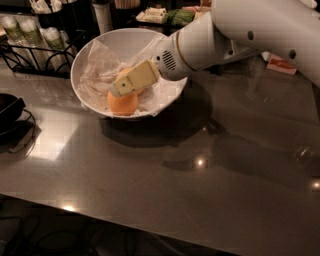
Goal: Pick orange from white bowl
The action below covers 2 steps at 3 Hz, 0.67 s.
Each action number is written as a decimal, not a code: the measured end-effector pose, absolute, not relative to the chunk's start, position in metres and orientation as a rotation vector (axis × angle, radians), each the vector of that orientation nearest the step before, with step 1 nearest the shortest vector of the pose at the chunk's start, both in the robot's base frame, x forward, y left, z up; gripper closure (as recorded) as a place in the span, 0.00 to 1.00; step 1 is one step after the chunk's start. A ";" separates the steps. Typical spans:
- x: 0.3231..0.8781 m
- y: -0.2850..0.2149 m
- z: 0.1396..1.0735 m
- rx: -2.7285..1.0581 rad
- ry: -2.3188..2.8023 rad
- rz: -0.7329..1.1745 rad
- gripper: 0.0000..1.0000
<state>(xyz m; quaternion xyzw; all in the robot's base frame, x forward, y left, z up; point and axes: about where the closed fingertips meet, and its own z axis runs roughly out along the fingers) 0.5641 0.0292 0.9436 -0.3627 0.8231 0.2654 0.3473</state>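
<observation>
The white bowl (84, 54) stands at the back left of the grey table, lined with crumpled white paper. Two oranges lie in it: the front orange (122, 105) is partly hidden at the top, and the rear orange (123, 73) is mostly hidden behind the gripper. My gripper (116, 92) reaches in over the bowl's right rim from the right. Its tip is right above the front orange, between the two fruits. Whether it touches either orange does not show. The white arm (240, 35) fills the upper right.
A black wire rack with bottles (27, 37) stands at the back left. A small black dish (7, 107) sits at the left edge. A red and white packet (281, 64) lies at the right. Trays and containers (167, 15) line the back.
</observation>
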 end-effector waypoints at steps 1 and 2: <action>0.564 0.030 0.943 -0.940 2.136 0.689 0.00; 0.565 0.035 0.941 -0.921 2.138 0.694 0.00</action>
